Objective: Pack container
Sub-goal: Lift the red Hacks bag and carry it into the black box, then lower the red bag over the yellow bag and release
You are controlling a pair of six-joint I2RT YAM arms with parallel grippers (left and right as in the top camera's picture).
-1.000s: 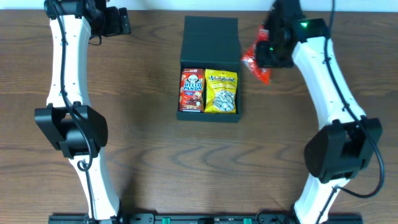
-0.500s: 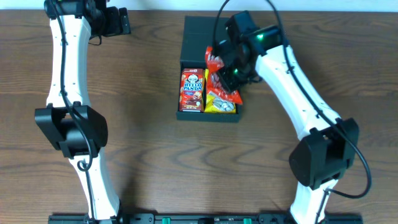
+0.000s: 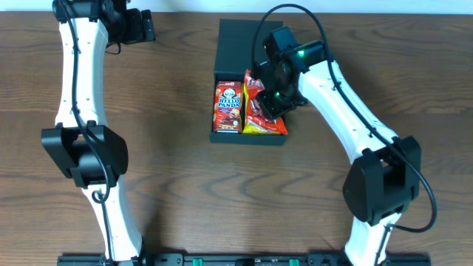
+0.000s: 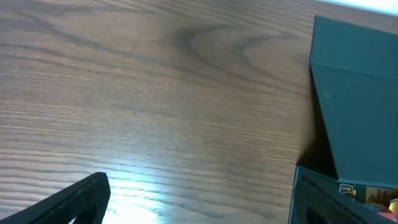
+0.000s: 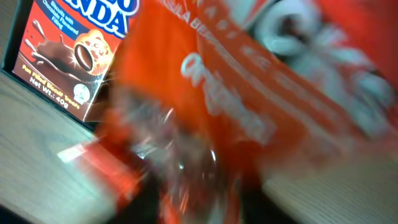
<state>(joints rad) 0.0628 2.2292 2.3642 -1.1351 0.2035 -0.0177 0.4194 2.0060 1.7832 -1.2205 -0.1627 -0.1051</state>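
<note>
Although 2 packs (image 3: 228, 107) are seen in the open container (image 3: 247, 139) at the middle of the surface (image 3: 177, 170), the red pouch (image 3: 256, 100) under the right end effector (image 3: 275, 96), whose grip cannot be told, is judged unsettled and the lid (image 3: 251, 37) unclosed; the left end effector (image 3: 140, 26) is spread empty

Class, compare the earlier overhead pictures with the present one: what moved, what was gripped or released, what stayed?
The right hand swung left from beside the container, carrying the red snack bag, which is now in it over the yellow seed pack; release cannot be confirmed. The container, Hello Panda box and left hand stayed put.
</note>
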